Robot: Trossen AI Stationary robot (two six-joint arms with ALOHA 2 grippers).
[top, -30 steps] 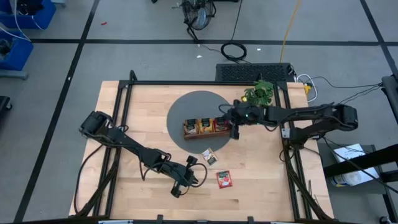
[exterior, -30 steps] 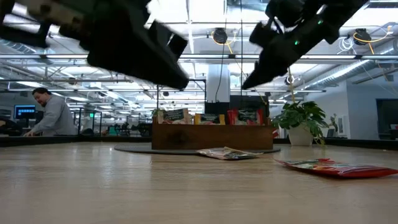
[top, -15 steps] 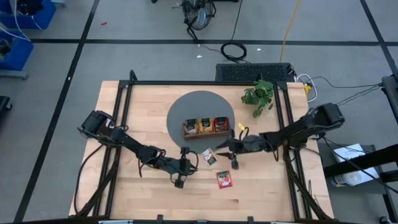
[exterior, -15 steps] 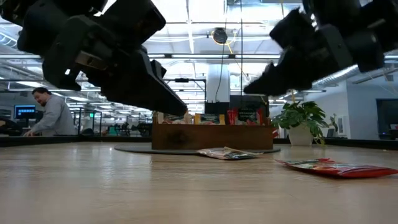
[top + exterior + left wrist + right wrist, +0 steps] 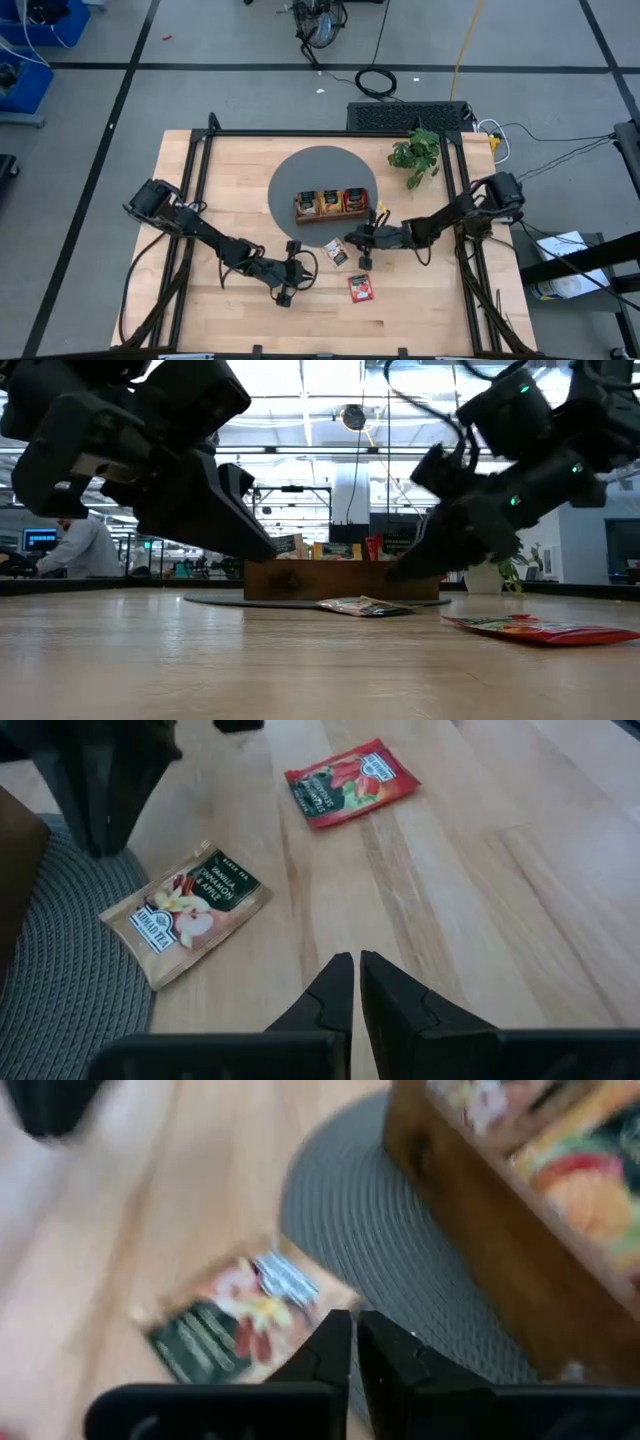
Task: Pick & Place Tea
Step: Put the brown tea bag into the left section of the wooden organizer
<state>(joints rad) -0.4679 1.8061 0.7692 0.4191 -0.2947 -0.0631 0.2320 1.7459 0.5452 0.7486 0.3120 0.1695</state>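
- At the centre of the high view, the wooden tray point(image 5: 329, 205) sits on the round grey mat point(image 5: 322, 175) with sachets already filed in all three compartments; that part of the work appears done.
- Two sachets remain loose on the tabletop point(image 5: 220, 175): the vanilla-and-apple sachet point(image 5: 337, 252) just below the mat's lower edge, and the red sachet point(image 5: 360, 288) lower still, apart from it.
- The right gripper point(image 5: 360, 243) stands just right of the vanilla-and-apple sachet; the left gripper point(image 5: 290, 272) waits to its lower left. A green plant point(image 5: 416, 152) stands at upper right, well clear.
- In the low view, both arms hang above the surface; the tray lies at centre, the flat sachets in front of it and at right. A person sits at far left, beyond the table.
- In the left wrist view, the left fingers point(image 5: 330, 995) are together and empty, both loose sachets lying ahead of them.
- In the right wrist view, the right fingers point(image 5: 327, 1342) are together with nothing seen between them, over the sachet's edge by the mat.
- Judgement: two sachets left to place; the closed fingers must part before any pick. Flat packets on wood may resist a pinch. Nothing blocks the tray.
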